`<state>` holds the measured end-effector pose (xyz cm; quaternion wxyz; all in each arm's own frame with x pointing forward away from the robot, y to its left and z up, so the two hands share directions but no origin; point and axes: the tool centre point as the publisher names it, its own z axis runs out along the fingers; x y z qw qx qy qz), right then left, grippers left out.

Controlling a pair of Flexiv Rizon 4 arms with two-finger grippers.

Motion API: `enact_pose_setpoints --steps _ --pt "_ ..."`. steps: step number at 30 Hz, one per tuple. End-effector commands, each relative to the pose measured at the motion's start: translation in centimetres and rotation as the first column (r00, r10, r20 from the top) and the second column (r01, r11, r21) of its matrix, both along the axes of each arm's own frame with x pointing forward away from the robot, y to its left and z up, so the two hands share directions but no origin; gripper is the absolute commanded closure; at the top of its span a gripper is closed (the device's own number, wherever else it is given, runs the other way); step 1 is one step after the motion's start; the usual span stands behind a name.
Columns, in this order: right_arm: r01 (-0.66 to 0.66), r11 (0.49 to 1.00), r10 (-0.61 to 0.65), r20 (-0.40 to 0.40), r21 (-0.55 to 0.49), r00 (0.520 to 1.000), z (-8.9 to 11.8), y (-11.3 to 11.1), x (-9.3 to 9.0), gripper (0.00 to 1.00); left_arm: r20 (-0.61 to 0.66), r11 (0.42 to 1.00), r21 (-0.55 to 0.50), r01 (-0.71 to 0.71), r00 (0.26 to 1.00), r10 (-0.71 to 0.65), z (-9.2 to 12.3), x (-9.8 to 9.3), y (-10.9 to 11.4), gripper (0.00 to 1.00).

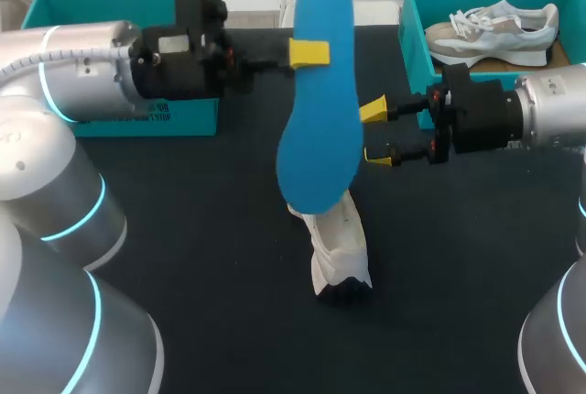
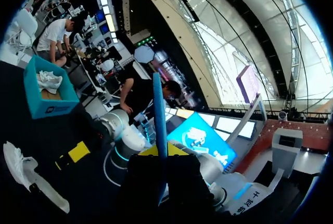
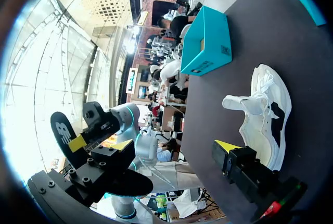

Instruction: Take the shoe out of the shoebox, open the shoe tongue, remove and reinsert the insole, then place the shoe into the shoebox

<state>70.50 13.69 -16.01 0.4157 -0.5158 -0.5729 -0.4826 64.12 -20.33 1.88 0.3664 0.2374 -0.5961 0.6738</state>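
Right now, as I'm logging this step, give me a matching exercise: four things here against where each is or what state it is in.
Things:
1. blue insole
2. white shoe
3. right gripper
4. grey-and-white shoe

Places or states:
A. open, beside the insole
B. inside the teal shoebox
C. on the table, below the insole
D. held up, pinched by the left gripper

Pairs: 1-D, 2-C, 3-A, 4-B.

We see the insole [image 1: 316,110] as matt blue foam, the shoe [image 1: 341,247] as white cloth with smooth panels, the right box [image 1: 410,23] as matt teal card, the table [image 1: 229,275] as dull black, and the left arm [image 1: 82,69] as smooth satin grey.
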Motion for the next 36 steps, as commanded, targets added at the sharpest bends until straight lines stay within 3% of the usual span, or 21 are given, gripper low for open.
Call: enact_pose_setpoints --steps 1,5,7,8,9,12,14,15,34,36 --pt "0.002 1.0 -0.002 -0.001 -0.002 1.0 0.0 0.2 0.0 0.0 0.492 0.994 -0.109 -0.021 0.868 0.072 -1.4 0.1 2.7 1.0" --pt "0.002 1.0 -0.002 -0.001 -0.002 1.0 0.0 0.2 0.0 0.0 0.688 0.987 -0.157 -0.027 0.714 0.129 -1.8 0.6 3.5 1.0" --pt "0.002 1.0 -0.002 -0.001 -0.002 1.0 0.0 0.2 0.0 0.0 0.812 0.982 -0.188 -0.008 0.562 0.16 -1.8 0.8 3.9 1.0" --pt "0.002 1.0 -0.002 -0.001 -0.002 1.0 0.0 0.2 0.0 0.0 0.819 0.982 -0.187 -0.003 0.552 0.157 -1.8 0.9 4.0 1.0" --pt "0.002 1.0 -0.002 -0.001 -0.002 1.0 0.0 0.2 0.0 0.0 0.863 0.978 -0.206 -0.002 0.47 0.183 -1.7 0.9 4.3 1.0" --pt "0.002 1.0 -0.002 -0.001 -0.002 1.0 0.0 0.2 0.0 0.0 0.895 0.975 -0.219 -0.023 0.393 0.21 -1.9 1.0 4.8 1.0" --pt "0.002 1.0 -0.002 -0.001 -0.002 1.0 0.0 0.2 0.0 0.0 0.903 0.975 -0.217 -0.047 0.369 0.218 -2.2 0.7 5.3 1.0" --pt "0.002 1.0 -0.002 -0.001 -0.002 1.0 0.0 0.2 0.0 0.0 0.888 0.976 -0.21 -0.058 0.407 0.215 -2.3 0.5 5.5 1.0" --pt "0.002 1.0 -0.002 -0.001 -0.002 1.0 0.0 0.2 0.0 0.0 0.888 0.976 -0.21 -0.058 0.407 0.215 -2.3 0.5 5.5 1.0" --pt "0.002 1.0 -0.002 -0.001 -0.002 1.0 0.0 0.2 0.0 0.0 0.909 0.969 -0.247 -0.015 0.342 0.237 -3.6 0.3 6.2 1.0"
